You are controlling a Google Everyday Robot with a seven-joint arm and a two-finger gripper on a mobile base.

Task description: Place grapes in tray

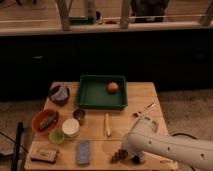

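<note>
A small dark bunch of grapes [119, 155] lies on the wooden table [142, 95] near its front edge. The green tray [95, 95] stands at the back middle of the table with an orange fruit [113, 87] in its right part. My white arm [165, 147] comes in from the lower right. The gripper [134, 157] is down at the table just right of the grapes, mostly hidden under the arm.
A yellow banana [106, 124] lies in front of the tray. A metal cup [79, 116], white cup [71, 127], green cup [56, 136], orange bowl [45, 122], dark bowl [59, 94], blue sponge [83, 152], brown bar [43, 154] sit left. A fork [143, 109] lies right.
</note>
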